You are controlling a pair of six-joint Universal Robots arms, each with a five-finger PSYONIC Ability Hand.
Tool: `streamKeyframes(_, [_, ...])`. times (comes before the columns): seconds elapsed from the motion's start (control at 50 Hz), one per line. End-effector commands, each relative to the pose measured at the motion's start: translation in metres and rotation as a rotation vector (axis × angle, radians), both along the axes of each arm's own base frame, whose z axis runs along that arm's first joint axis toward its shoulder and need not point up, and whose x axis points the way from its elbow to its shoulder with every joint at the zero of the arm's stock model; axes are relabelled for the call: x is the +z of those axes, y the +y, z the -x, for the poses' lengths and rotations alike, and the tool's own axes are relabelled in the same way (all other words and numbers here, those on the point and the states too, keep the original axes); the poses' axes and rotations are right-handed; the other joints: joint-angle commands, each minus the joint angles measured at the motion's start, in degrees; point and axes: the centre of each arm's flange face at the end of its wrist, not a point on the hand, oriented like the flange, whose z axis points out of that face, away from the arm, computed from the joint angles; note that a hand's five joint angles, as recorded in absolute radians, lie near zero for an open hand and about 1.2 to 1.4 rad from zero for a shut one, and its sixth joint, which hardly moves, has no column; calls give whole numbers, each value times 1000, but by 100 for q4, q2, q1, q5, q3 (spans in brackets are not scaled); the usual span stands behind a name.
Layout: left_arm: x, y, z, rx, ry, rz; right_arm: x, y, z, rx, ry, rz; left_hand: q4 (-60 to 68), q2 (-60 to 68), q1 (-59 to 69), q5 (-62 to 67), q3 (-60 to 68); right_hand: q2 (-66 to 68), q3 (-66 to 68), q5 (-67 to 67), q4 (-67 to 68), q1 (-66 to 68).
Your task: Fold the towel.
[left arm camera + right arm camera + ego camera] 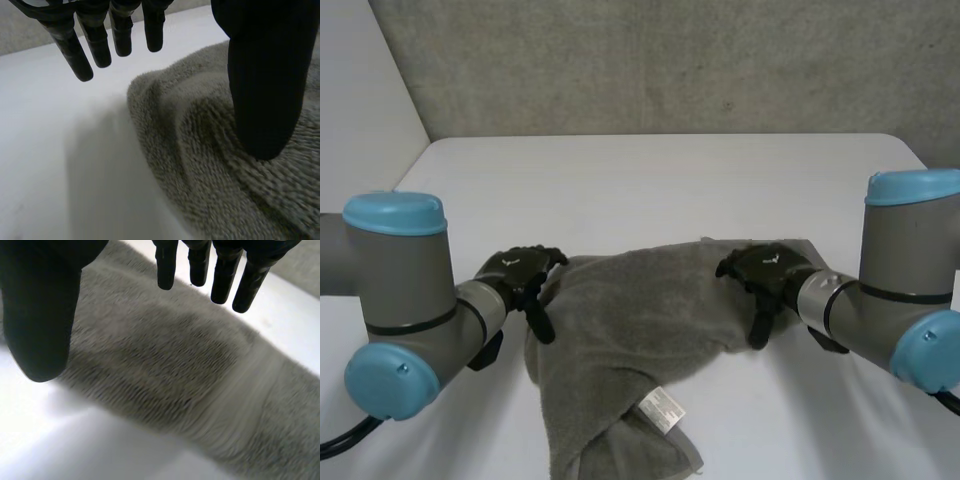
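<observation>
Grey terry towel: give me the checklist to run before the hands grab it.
1. Grey terry towel lying flat: not ok, bunched and rumpled.
2. Left hand open, at the towel's left edge: ok.
3. Right hand open, over the towel's right edge: ok.
4. Towel pinched by either hand: not ok, not yet.
5. Room on the white table beyond the towel: ok.
6. Towel's near end fully on the table: cannot tell.

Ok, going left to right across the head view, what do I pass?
left arm → left hand, at the towel's left edge → towel → right hand, over its right edge → right arm
</observation>
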Motion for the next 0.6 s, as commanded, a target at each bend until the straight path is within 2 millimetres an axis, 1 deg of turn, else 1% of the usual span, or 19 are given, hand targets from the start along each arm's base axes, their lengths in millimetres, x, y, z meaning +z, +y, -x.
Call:
streamKeyframes(0.02, [-1, 3, 0, -5, -1, -6, -12, 5, 2, 12, 1, -28, 1102, 1107, 1092, 1094, 1107, 904, 865, 670, 770, 875])
streamKeyframes(0.14, [-4, 2, 2, -10, -1, -3, -22, 0, 0, 13, -9, -2, 2847, 2852, 2836, 2839, 2851, 3489, 3449, 3254, 3355, 3460])
streamKeyframes(0.16, [-4, 2, 2, -10, -1, -3, -22, 0, 0, 13, -9, -2, 2854, 2859, 2843, 2846, 2858, 3498, 3458, 3263, 3364, 3469])
streamKeyframes(0.2, [-1, 0, 3, -12, 8, 17, -19, -7, -2, 11, -28, 51, 4962, 4967, 4952, 4954, 4967, 5991, 5952, 5757, 5857, 5963])
streamKeyframes(0.22, [-1, 0, 3, -12, 8, 17, -19, -7, -2, 11, -29, 51, 4973, 4978, 4962, 4965, 4978, 6004, 5965, 5769, 5870, 5975])
streamKeyframes(0.24, [3, -3, 4, -10, 19, 42, -16, -11, -3, 9, -39, 83, 5889, 5894, 5878, 5881, 5894, 6914, 6875, 6680, 6780, 6885])
streamKeyframes(0.26, [8, -7, 6, -12, 33, 79, -11, -15, -5, 4, -55, 119, 6612, 6617, 6602, 6604, 6617, 6923, 6884, 6689, 6789, 6894])
streamKeyframes(0.34, [25, -20, 13, -17, 68, 187, 4, -25, -8, 0, -92, 208, 6619, 6624, 6609, 6611, 6624, 6923, 6884, 6689, 6789, 6894])
streamKeyframes(0.36, [37, -27, 16, -24, 78, 254, 13, -30, -12, 2, -111, 257, 6619, 6624, 6609, 6611, 6624, 6923, 6884, 6689, 6789, 6894])
streamKeyframes(0.38, [37, -28, 16, -24, 78, 255, 23, -35, -15, 1, -130, 307, 6619, 6624, 6609, 6611, 6624, 6923, 6884, 6689, 6789, 6894])
streamKeyframes(0.42, [63, -46, 22, -33, 86, 410, 32, -41, -16, -11, -147, 360, 6619, 6624, 6609, 6611, 6624, 6923, 6884, 6689, 6789, 6894])
streamKeyframes(0.44, [63, -46, 22, -33, 86, 410, 32, -41, -16, -12, -148, 360, 6619, 6624, 6609, 6611, 6624, 6923, 6884, 6689, 6789, 6894])
streamKeyframes(0.46, [77, -54, 26, -38, 92, 497, 44, -48, -17, -40, -171, 425, 6619, 6624, 6609, 6611, 6624, 6923, 6884, 6689, 6789, 6894])
streamKeyframes(0.48, [93, -62, 27, -31, 98, 589, 45, -48, -17, -40, -171, 426, 6619, 6624, 6609, 6611, 6624, 6923, 6884, 6689, 6789, 6894])
streamKeyframes(0.5, [93, -62, 27, -31, 98, 590, 62, -54, -16, -81, -213, 510, 6619, 6624, 6609, 6611, 6624, 6923, 6884, 6689, 6789, 6894])
streamKeyframes(0.52, [110, -66, 28, -24, 113, 683, 86, -56, -13, -120, -270, 606, 6619, 6624, 6609, 6611, 6624, 6923, 6884, 6689, 6789, 6894])
streamKeyframes(0.54, [125, -66, 29, -17, 129, 762, 86, -56, -13, -120, -271, 607, 6619, 6624, 6609, 6611, 6624, 6923, 6884, 6689, 6789, 6894])
streamKeyframes(0.56, [125, -66, 29, -17, 130, 763, 99, -55, -11, -137, -301, 659, 6619, 6624, 6609, 6611, 6624, 6923, 6884, 6689, 6789, 6894])
streamKeyframes(0.6, [142, -57, 29, -17, 159, 849, 105, -52, -11, -133, -320, 685, 6619, 6624, 6609, 6611, 6624, 6923, 6884, 6689, 6789, 6894])
